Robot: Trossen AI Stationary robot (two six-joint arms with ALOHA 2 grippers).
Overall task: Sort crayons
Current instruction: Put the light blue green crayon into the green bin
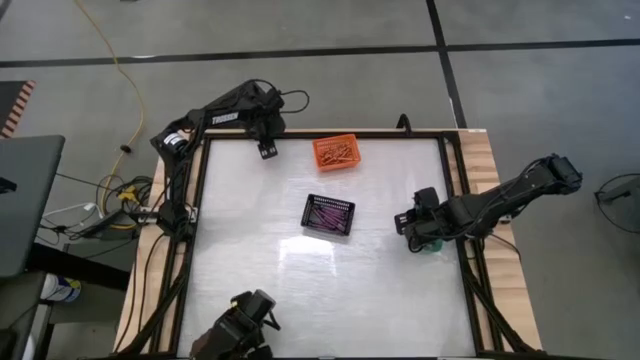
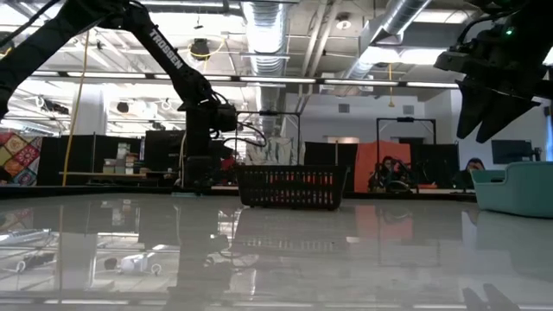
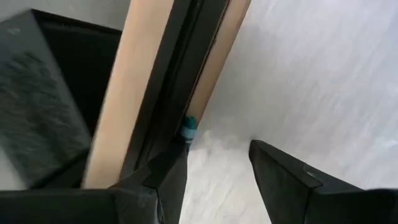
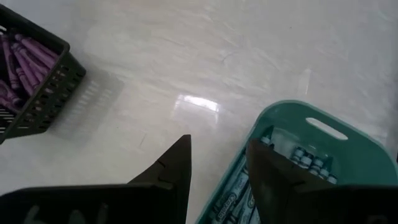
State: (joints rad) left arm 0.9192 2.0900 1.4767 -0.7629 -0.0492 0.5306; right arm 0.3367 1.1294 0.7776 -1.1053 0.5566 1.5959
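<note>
A teal-blue crayon point(image 3: 189, 127) lies against the dark frame rail point(image 3: 180, 68) at the table's far edge; only one end shows, just past one fingertip. My left gripper point(image 3: 217, 177) point(image 1: 267, 150) hangs open over that spot, pointing down. My right gripper point(image 4: 217, 168) point(image 1: 414, 236) hovers open and empty above the left rim of the teal basket point(image 4: 311, 162), which holds teal crayons. Purple crayons point(image 4: 22, 62) fill the black basket point(image 1: 328, 214), and orange-red ones lie in the orange basket point(image 1: 335, 152). My left gripper has one fingertip point(image 3: 176, 165) right beside the teal crayon's visible end point(image 3: 188, 132). That finger hides the rest of the crayon, so I cannot tell whether it touches. Nothing sits between the two fingers.
A wooden border point(image 3: 134, 93) and the dark rail run along the far edge behind my left gripper. The black basket stands mid-table and the orange one near the far edge. Bare white tabletop point(image 1: 330, 290) stretches toward the near edge, where a dark device point(image 1: 240, 325) sits.
</note>
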